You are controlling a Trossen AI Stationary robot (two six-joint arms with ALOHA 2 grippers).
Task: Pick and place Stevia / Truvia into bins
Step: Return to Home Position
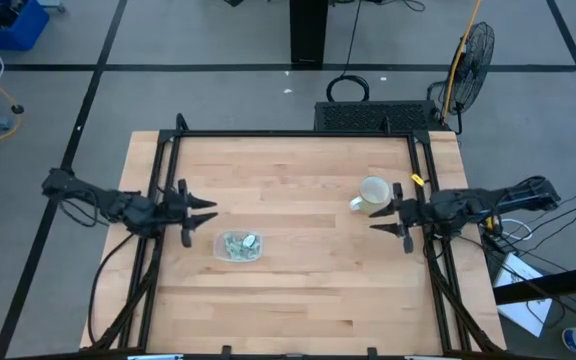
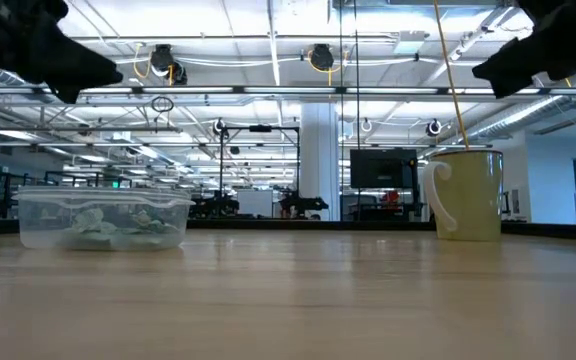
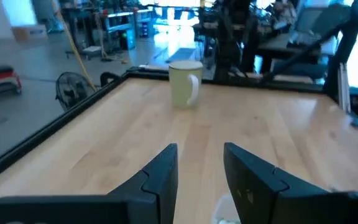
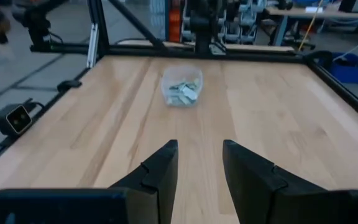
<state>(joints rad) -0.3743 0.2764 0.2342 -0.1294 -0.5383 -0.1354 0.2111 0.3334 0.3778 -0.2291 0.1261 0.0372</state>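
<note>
The clear plastic tub (image 1: pixel 239 246) stands on the table left of centre, with several pale green and white sachets (image 1: pixel 241 243) lying inside it; the tub (image 2: pixel 102 220) and the tub (image 4: pixel 181 88) show in the low and right wrist views too. My left gripper (image 1: pixel 206 211) hovers open above the table at its left side, just up and left of the tub. My right gripper (image 1: pixel 380 217) hovers open at the right side, next to the pale yellow-green mug. Both grippers hold nothing. No sachet shows on the bare table.
A pale yellow-green mug (image 1: pixel 372 193) stands upright on the table's right part, close beside my right gripper; the mug (image 2: pixel 465 193) shows in the low view. A black frame (image 1: pixel 298 134) rims the table. Bare wood (image 1: pixel 308 300) lies between and in front of the arms.
</note>
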